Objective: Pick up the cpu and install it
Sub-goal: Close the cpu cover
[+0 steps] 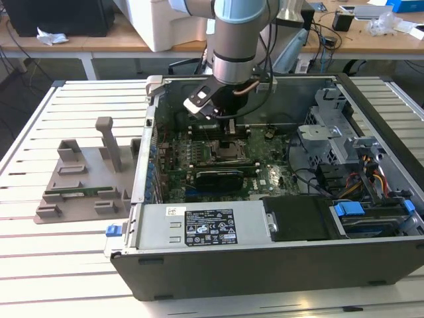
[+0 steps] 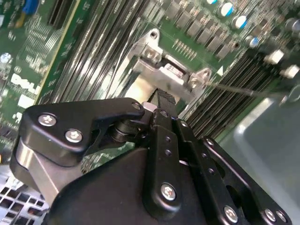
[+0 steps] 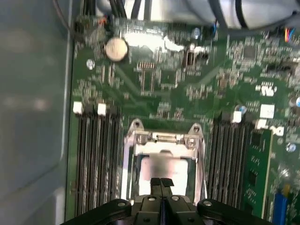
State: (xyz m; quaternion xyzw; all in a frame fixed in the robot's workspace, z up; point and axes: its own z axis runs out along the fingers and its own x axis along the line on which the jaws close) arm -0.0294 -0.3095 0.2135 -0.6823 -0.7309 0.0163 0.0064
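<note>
Small flat square cpu point(image 3: 165, 168) with pale silver-grey top, lying flat inside the bright metal socket frame point(image 3: 164, 138) on the green motherboard point(image 3: 154, 89), flanked by black memory slots point(image 3: 96, 154). Right over it, black two-finger gripper point(image 3: 161, 181), fingers pressed together; contact with the chip unclear. Grey arm point(image 1: 233, 40) reaching straight down, wrist vertical, into the open black computer case point(image 1: 265, 265).
</note>
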